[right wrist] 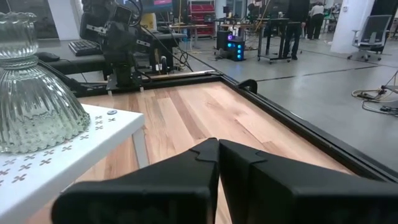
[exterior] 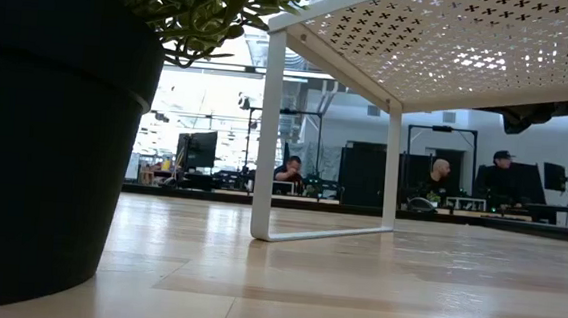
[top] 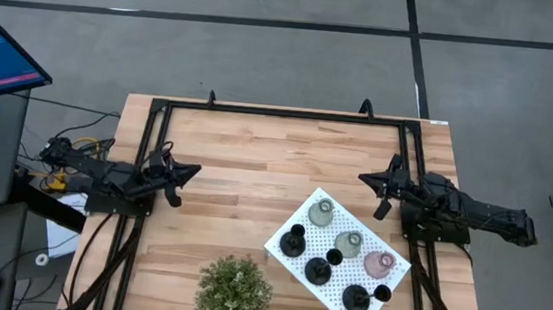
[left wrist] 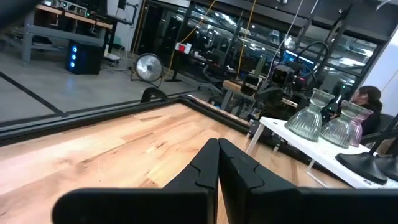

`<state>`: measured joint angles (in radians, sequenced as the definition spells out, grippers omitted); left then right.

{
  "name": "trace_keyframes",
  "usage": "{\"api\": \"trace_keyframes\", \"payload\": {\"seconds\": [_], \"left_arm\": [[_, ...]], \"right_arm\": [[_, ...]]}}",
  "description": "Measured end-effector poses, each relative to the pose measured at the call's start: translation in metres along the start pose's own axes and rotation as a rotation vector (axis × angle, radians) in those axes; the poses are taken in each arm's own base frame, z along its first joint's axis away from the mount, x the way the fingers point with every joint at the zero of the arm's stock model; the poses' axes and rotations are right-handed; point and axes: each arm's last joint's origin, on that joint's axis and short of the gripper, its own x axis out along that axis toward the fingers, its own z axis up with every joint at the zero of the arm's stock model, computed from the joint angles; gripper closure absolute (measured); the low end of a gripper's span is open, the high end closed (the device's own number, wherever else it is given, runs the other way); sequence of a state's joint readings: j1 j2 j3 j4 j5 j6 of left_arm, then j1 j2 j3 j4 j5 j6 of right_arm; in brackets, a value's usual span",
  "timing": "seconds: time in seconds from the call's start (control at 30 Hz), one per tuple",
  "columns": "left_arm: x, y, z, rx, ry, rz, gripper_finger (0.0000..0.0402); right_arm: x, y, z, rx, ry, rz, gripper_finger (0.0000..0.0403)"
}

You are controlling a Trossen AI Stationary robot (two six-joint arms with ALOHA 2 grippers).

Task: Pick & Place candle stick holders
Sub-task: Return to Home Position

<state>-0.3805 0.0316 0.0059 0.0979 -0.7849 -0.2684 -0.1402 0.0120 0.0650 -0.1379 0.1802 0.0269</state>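
Six candle stick holders stand on a white perforated board (top: 302, 228) at the table's near right. Three are black with round bases (top: 293, 242) (top: 318, 271) (top: 356, 300). Three are squat, bulbous and pale: greenish (top: 322, 212), beige (top: 348, 244) and pinkish (top: 378, 264). My left gripper (top: 195, 170) is shut and empty over the table's left middle, its shut fingers showing in its wrist view (left wrist: 217, 158). My right gripper (top: 363, 178) is shut and empty just beyond the board's far corner, also seen in its wrist view (right wrist: 217, 155), with the greenish holder (right wrist: 31, 106) close beside it.
A bushy green potted plant (top: 235, 290) stands at the near edge, left of the board; its dark pot (exterior: 45, 132) fills the low view's left. The board is a raised shelf on thin white legs (exterior: 268, 138). Bare wood (top: 246, 162) lies between the grippers. People sit in the room behind.
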Motion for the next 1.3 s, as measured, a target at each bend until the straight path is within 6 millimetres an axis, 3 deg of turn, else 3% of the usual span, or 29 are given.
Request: {"api": "trace_keyframes", "payload": {"seconds": [1.0,1.3], "left_arm": [[0.006,-0.003,-0.012,0.099,0.094,0.025,0.0394],[-0.001,0.0,0.004,-0.033,-0.034,-0.007,0.0394]], "right_arm": [[0.0,0.0,0.0,0.0,0.002,0.0,0.0397],[0.0,0.0,0.0,-0.001,0.003,0.0,0.0397]]}}
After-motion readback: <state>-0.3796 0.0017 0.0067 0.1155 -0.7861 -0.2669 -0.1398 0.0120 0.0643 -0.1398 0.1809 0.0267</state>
